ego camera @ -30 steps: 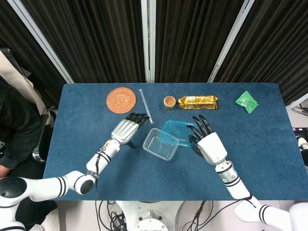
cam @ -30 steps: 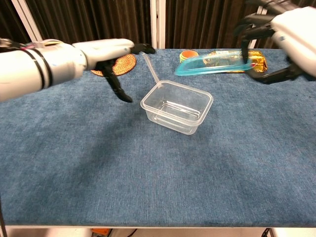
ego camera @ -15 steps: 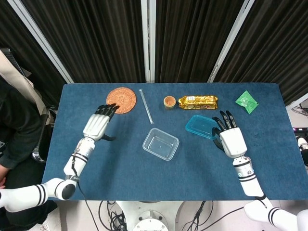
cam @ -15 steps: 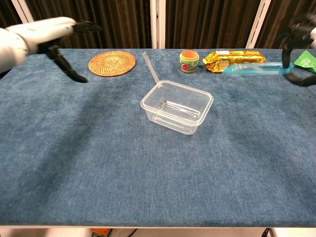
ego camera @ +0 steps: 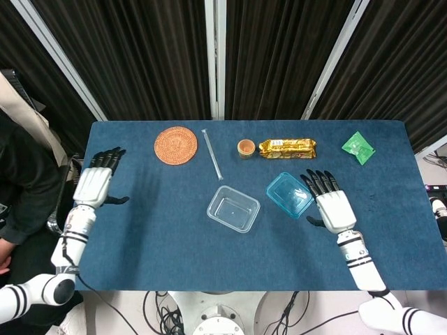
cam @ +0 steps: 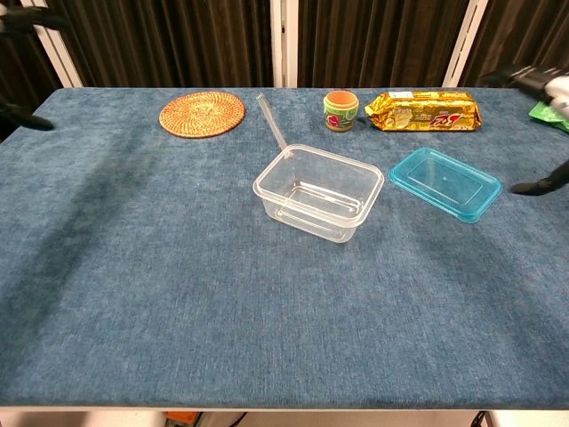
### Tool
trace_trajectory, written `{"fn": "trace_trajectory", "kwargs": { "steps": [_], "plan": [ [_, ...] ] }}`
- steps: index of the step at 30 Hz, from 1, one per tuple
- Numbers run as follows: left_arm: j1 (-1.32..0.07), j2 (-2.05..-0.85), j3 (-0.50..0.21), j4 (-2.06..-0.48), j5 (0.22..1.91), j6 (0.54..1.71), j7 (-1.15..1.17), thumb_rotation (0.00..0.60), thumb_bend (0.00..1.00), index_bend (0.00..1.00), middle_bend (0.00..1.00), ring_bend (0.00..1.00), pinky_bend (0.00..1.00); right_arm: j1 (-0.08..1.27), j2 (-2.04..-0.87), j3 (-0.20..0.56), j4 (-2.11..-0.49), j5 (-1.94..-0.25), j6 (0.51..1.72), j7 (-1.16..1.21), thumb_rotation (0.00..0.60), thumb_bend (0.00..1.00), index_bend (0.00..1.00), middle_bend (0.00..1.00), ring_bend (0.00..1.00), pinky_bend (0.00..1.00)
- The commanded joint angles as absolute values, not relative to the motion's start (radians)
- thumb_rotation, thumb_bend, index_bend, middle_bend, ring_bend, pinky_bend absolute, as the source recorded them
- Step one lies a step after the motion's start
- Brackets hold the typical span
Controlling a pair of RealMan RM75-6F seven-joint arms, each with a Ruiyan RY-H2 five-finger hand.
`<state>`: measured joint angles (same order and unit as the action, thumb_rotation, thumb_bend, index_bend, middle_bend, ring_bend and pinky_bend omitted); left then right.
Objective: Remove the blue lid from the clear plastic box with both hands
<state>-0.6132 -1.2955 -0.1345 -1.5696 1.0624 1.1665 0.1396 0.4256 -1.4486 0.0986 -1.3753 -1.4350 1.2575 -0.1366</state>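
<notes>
The blue lid [ego camera: 289,195] [cam: 444,182] lies flat on the table just right of the clear plastic box [ego camera: 233,208] [cam: 318,191], which stands uncovered near the middle. My right hand [ego camera: 331,206] hovers just right of the lid with fingers spread and holds nothing; the chest view catches only its fingertips [cam: 539,186] at the right edge. My left hand [ego camera: 95,183] is far off at the table's left edge, fingers apart and holding nothing.
At the back lie a woven round coaster [ego camera: 175,145], a clear thin rod [ego camera: 211,153], a small cup [ego camera: 245,147], a gold snack packet [ego camera: 287,147] and a green packet [ego camera: 357,147]. The blue cloth table [ego camera: 174,237] fills the view.
The right hand set the lid down on the table beside the box and let go. The left hand drew away leftward to the table's left edge.
</notes>
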Motion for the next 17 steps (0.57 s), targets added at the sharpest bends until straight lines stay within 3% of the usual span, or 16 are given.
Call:
{"fn": "trace_trajectory", "kwargs": {
  "steps": [1, 7, 17],
  "plan": [
    [-0.558, -1.243, -0.113, -1.592, 1.085, 1.206, 0.114, 0.6, 0.0, 0.05, 0.0, 0.0, 0.0, 0.359, -1.32, 0.085, -1.518, -1.453, 1.341, -0.135, 0.6, 0.01, 0.0, 0.02, 0.0, 0.0],
    [-0.453, -1.182, -0.07, -1.608, 1.154, 1.317, 0.105, 0.6, 0.0, 0.13, 0.0, 0.0, 0.0, 0.269, -1.207, 0.069, -1.632, -1.472, 1.454, -0.104, 0.6, 0.2, 0.03, 0.13, 0.0, 0.0],
    [-0.276, -1.179, 0.007, -1.708, 1.262, 1.536, 0.196, 0.6, 0.0, 0.14, 0.0, 0.0, 0.0, 0.148, -1.118, -0.004, -1.715, -1.52, 1.538, -0.011, 0.6, 0.21, 0.04, 0.1, 0.0, 0.0]
  ]
}}
